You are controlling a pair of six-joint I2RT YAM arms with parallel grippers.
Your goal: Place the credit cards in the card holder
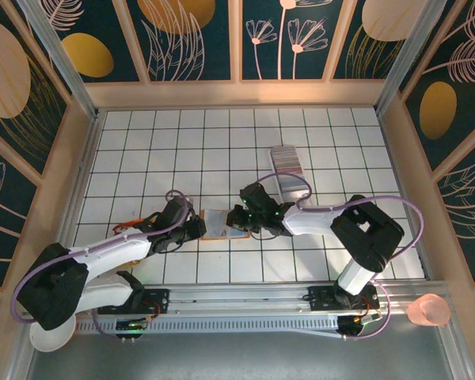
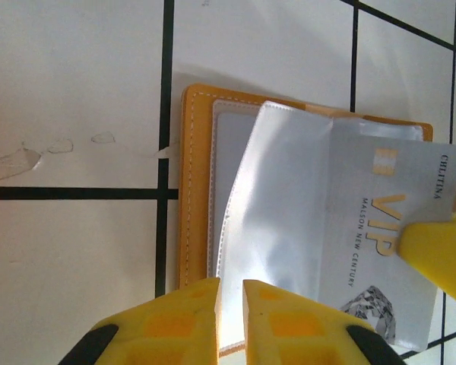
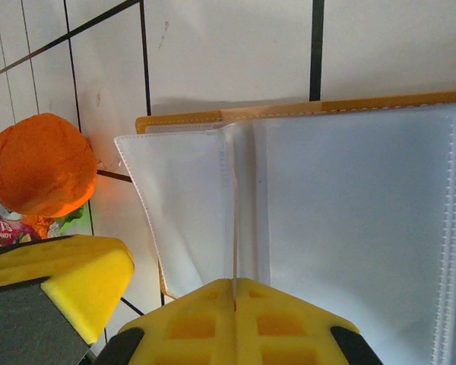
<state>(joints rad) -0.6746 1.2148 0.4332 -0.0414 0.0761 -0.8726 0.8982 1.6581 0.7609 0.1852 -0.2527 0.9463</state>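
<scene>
Right gripper [image 3: 235, 290]: jaws pressed together on the silver credit card [image 3: 234, 228], which its own camera sees edge-on as a thin line rising from between the fingers.
Left gripper [image 2: 229, 290]: jaws almost together with a narrow slit between them. The lower edge of the clear sleeve [image 2: 277, 220] lies at that slit; cannot tell whether it is pinched.
Card vs. grippers: in the left wrist view the silver credit card [image 2: 387, 228] lies face up to the right of the left gripper. A yellow finger [image 2: 441, 255] of the right gripper rests on its right end, and its left part runs under the raised sleeve.
Writing on card: "VIP" in gold and "MAISON NEW CENTURY". A small word at the corner reads roughly "CELITINA", uncertain. A gold chip and a diamond graphic also show.
Card holder [image 2: 188, 190]: lies open on the tiles with a tan stitched rim and pale clear pockets. From above, the card holder [image 1: 219, 225] sits between the left gripper [image 1: 196, 228] and the right gripper [image 1: 239, 219].
Right wrist view adds: the sleeve flaring away from the holder rim [image 3: 182, 120], and an orange rounded lump [image 3: 42, 163] I cannot identify.
Top view adds: a row of credit cards [image 1: 286, 165] on edge beyond the right gripper, on the white tiled table [image 1: 142, 142], and a pink cup [image 1: 429, 310] at the near right corner.
</scene>
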